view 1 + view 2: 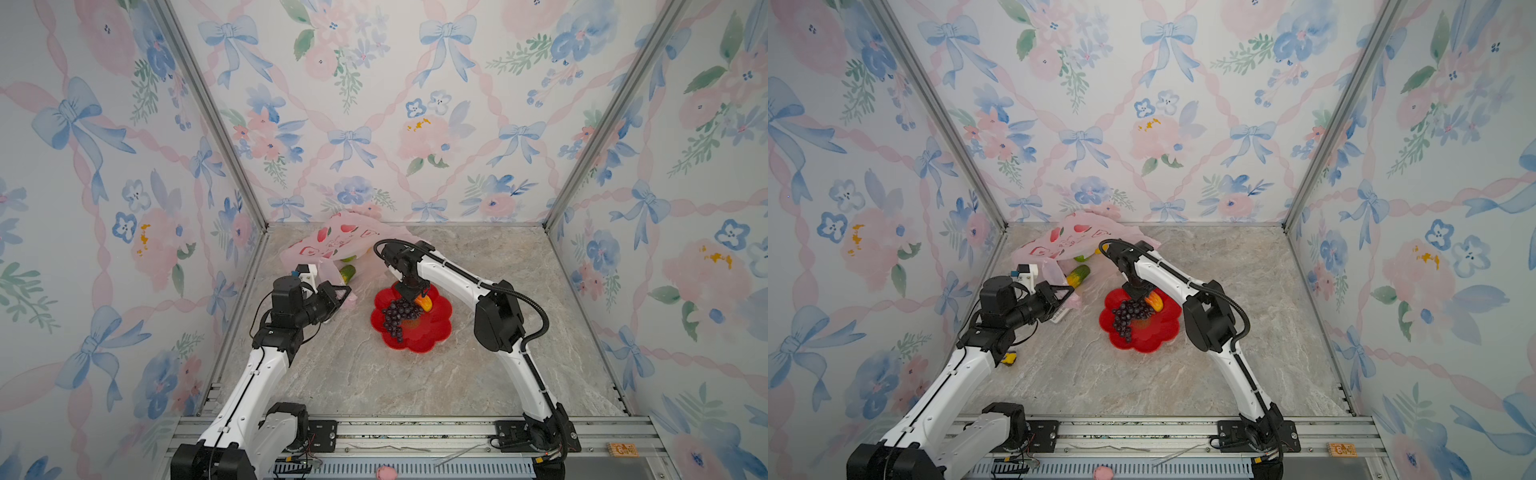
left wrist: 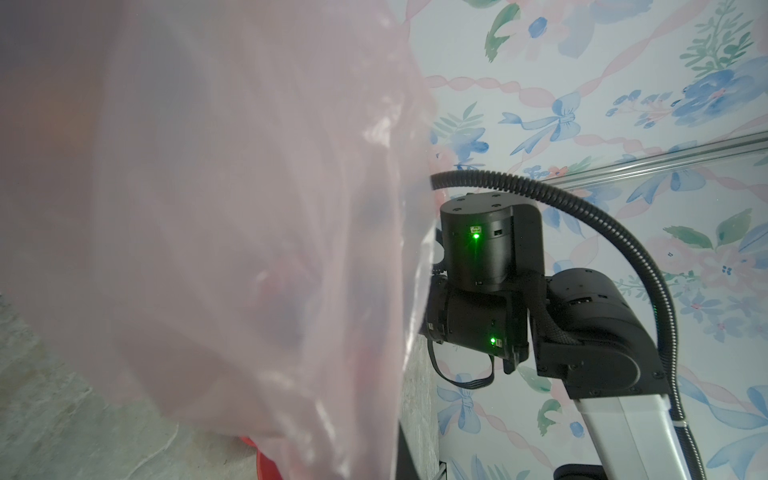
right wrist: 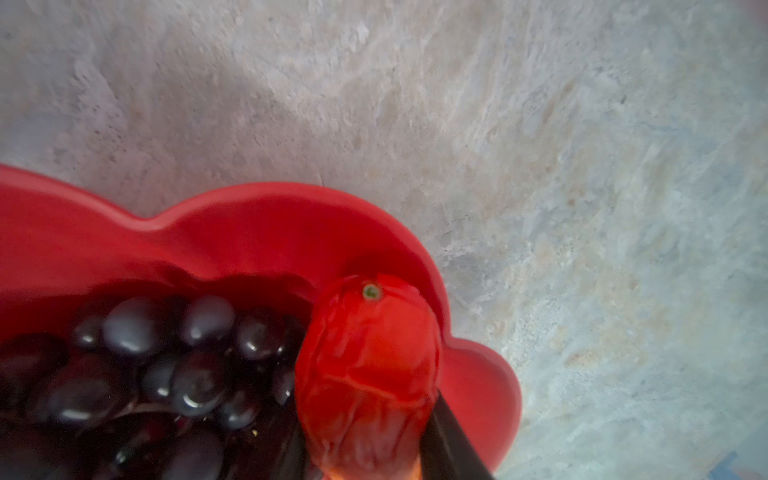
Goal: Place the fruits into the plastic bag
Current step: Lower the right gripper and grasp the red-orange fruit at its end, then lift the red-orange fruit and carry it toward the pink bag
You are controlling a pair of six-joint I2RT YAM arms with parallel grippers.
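Three walls (image 1: 415, 124) papered in blue-bow, pink-floral print. Aluminium corner posts (image 1: 214, 116). Grey marble-effect bench (image 1: 415, 382). Lighting even, diffuse.

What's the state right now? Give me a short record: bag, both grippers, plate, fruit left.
plastic bag: crumpled at the back left, opening toward the plate
left gripper: shut on the plastic bag's near edge
right gripper: over the plate, closing on the mango
red plate: holds the grape bunch and the mango
cucumber-like piece: at the bag's opening; inside or not is unclear
still to bag: mango, grape bunch
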